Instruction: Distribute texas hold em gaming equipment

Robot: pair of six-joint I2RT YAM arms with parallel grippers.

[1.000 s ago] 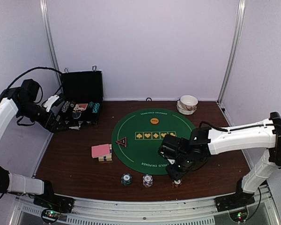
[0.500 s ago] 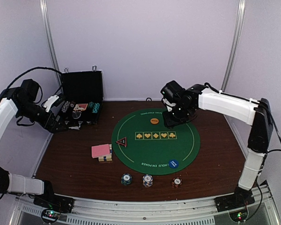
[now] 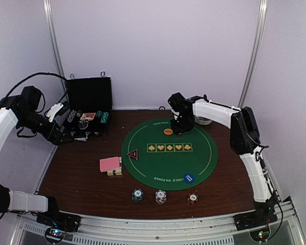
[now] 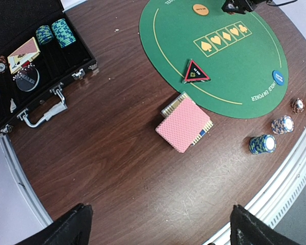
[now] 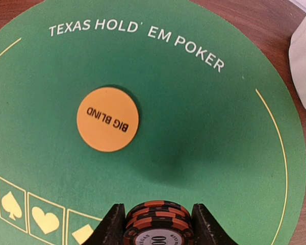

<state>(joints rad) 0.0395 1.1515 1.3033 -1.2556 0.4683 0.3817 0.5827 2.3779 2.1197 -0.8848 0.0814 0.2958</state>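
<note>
My right gripper (image 5: 158, 217) is shut on a short stack of orange-and-black poker chips (image 5: 159, 224), just above the green mat (image 5: 219, 127). The orange "BIG BLIND" disc (image 5: 107, 126) lies ahead and to the left of the stack. In the top view this gripper (image 3: 179, 127) is at the mat's far side beside the orange disc (image 3: 168, 131). Pink-backed cards (image 3: 110, 164), the triangular marker (image 3: 132, 154), the blue disc (image 3: 189, 178) and three chip stacks (image 3: 160, 196) lie nearer me. My left gripper (image 4: 160, 219) is open and empty, high above the table.
The open black case (image 3: 89, 107) stands at the far left, with teal chips (image 4: 58, 33) and a card (image 4: 24, 53) inside. White bowls (image 5: 303, 66) sit just off the mat's far right. The table's metal front rail (image 4: 296, 168) runs close in front of the chip stacks.
My right arm swung from the mat's near edge, by the front chip stacks, to the far side beside the orange disc. The left arm has not moved.
</note>
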